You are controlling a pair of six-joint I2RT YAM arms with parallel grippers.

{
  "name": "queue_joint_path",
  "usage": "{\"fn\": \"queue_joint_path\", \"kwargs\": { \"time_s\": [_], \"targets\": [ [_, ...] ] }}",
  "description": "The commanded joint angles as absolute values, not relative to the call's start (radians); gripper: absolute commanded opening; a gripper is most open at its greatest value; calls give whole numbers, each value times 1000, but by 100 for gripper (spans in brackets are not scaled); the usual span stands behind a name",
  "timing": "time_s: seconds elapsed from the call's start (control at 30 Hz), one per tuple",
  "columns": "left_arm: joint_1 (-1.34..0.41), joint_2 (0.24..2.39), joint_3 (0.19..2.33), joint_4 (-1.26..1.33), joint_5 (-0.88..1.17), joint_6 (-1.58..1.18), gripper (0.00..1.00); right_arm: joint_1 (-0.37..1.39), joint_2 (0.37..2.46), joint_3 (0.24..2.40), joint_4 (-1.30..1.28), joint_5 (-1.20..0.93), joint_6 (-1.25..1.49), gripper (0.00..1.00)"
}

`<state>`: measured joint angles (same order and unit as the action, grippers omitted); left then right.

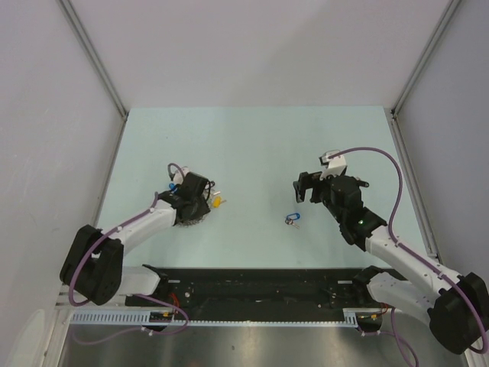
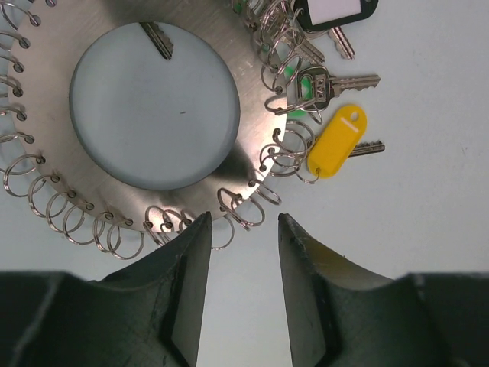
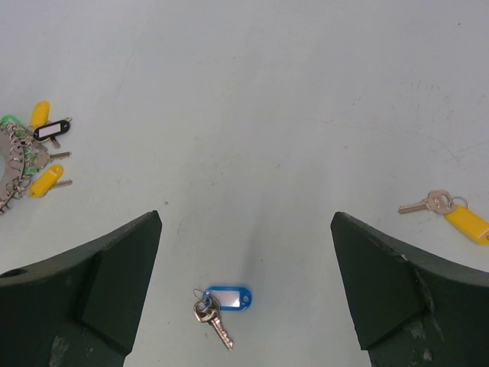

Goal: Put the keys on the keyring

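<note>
The keyring [image 2: 214,27] lies flat on the left half of the table [image 1: 252,145], under the left gripper [image 2: 243,256]. It is a grey metal disc with a round hole, and small split rings [image 2: 237,210] hang all along its edge. On its right side at least five keys are on those rings: a green and a yellow key farthest, then a black key, another green key [image 2: 307,86] next, and a yellow key [image 2: 338,141] nearest. The left gripper's fingers [image 2: 187,290] stand a narrow gap apart at the disc's near edge, one split ring just beyond their tips, and nothing is pinched between them.

A blue key [image 3: 227,299] on its own small ring lies loose on the table, right of centre. The right gripper [image 3: 244,252] hangs just beyond it, jaws spread wide and empty. Farther right, well apart from the blue one, another yellow key [image 3: 457,215] lies loose, seen only by the right wrist camera.
</note>
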<state>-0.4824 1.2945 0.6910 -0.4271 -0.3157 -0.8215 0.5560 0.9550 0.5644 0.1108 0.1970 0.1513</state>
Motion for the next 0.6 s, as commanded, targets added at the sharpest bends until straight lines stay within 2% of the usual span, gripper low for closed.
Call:
{"fn": "queue_joint_path", "kwargs": {
  "time_s": [0.0,0.2,0.4,0.53,0.57],
  "targets": [
    [-509,1339,727,-402,-371,-890,43,551,962,565,166,195,129,99],
    [-522,1384,710,-387,-368,-905,38,551,974,563,170,184,124,99],
    [-529,1378,680,-370,-339,-925,25,551,980,565,173,181,121,99],
    [-557,1376,684,-370,-318,-936,6,551,986,565,176,175,118,99],
    [-569,1376,687,-370,-313,-939,4,551,986,565,176,176,118,99]
  ]
}}
